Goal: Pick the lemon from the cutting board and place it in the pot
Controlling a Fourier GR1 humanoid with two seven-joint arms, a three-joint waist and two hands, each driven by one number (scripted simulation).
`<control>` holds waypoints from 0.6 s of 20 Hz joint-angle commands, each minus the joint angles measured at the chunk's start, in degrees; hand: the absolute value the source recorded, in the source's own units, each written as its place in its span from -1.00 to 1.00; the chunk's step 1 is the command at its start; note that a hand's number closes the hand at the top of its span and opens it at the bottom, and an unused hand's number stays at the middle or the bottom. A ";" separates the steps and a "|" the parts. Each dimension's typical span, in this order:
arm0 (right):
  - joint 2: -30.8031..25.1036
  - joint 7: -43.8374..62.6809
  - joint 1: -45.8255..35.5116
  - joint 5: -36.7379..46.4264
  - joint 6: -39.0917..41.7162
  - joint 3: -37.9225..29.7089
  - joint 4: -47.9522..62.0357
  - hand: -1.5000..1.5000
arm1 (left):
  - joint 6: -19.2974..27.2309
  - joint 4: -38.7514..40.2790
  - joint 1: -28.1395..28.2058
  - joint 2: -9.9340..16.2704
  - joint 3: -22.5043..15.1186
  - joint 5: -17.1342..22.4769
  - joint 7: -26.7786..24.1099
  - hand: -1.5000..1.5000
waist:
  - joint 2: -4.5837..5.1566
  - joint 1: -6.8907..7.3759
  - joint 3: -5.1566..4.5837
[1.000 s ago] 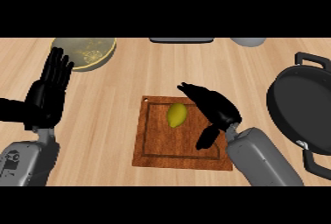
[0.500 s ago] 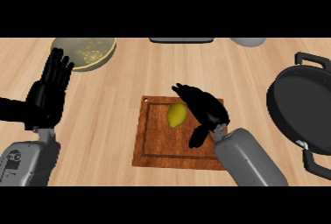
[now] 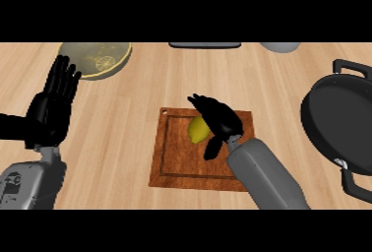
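The black right hand (image 3: 216,118) is seen over the upper half of the brown wooden cutting board (image 3: 174,162), its fingers stretched out toward the upper left past the upper right side of the small yellow oval lemon (image 3: 198,130) and its thumb hanging toward six o'clock beside the fruit; whether the fingers are already closed on the lemon cannot be told, though they are still nearly straight rather than bent around it. The lemon lies on the board just at the hand's eight o'clock, touching or nearly touching the fingers, with its long axis running roughly from one o'clock to seven o'clock. The large dark round metal pot (image 3: 341,128) is set on the pale wooden table (image 3: 145,93) well apart at the hand's three o'clock. The black left hand (image 3: 52,106) is held flat and straight-fingered at the far left, resting, much farther from the lemon.
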 commanded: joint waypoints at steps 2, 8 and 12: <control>0.70 -2.18 -4.21 -2.09 -2.39 0.23 6.36 -1.00 | -0.56 -4.85 2.62 -0.35 0.24 -0.31 2.04 0.00 | -0.04 0.20 0.01; 0.71 -10.78 -5.12 -4.30 -9.90 4.91 16.57 1.00 | -0.69 -2.61 -0.72 -0.18 0.15 -1.52 2.79 0.00 | 0.09 0.46 0.02; 0.69 -12.78 -5.46 -4.25 -13.75 10.22 15.69 1.00 | -1.86 3.41 -3.94 0.06 2.52 -0.37 -0.12 0.00 | 0.17 0.36 0.01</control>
